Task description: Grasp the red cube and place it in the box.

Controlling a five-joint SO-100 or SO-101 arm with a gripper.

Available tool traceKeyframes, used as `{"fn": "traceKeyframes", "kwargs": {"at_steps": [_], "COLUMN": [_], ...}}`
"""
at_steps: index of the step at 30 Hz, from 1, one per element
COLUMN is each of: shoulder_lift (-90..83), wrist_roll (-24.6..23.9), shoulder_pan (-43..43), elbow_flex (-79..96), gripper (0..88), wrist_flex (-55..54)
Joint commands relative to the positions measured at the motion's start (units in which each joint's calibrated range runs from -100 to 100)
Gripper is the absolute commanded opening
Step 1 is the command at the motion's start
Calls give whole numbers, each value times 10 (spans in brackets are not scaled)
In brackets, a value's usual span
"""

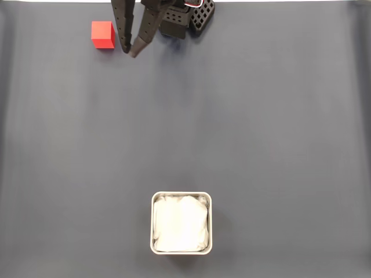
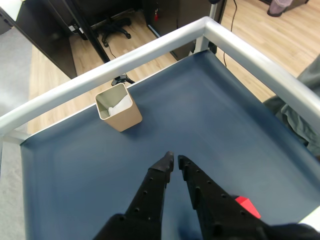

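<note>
The red cube (image 1: 102, 34) lies on the dark blue-grey mat at the top left of the fixed view. In the wrist view a corner of it (image 2: 247, 205) peeks out behind the right finger. My black gripper (image 1: 130, 50) hangs just to the right of the cube, apart from it, fingertips nearly together with nothing between them (image 2: 175, 161). The box (image 1: 181, 223), white-lined with a pale rim, stands far off at the bottom centre of the fixed view. It appears as a beige container (image 2: 119, 108) near the far rail in the wrist view.
A metal rail (image 2: 150, 50) borders the mat on its far sides in the wrist view. Beyond it are a wooden floor and dark furniture. Open mat (image 1: 232, 127) stretches between the cube and the box.
</note>
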Motion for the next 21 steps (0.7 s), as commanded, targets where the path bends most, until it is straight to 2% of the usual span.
{"fn": "traceKeyframes", "kwargs": {"at_steps": [1,21], "shoulder_lift": [-10,-71], "wrist_roll": [-2,-5], "shoulder_pan": [22,128], "elbow_flex": [-18,39], "gripper": [0,0], "wrist_flex": [9,33]}}
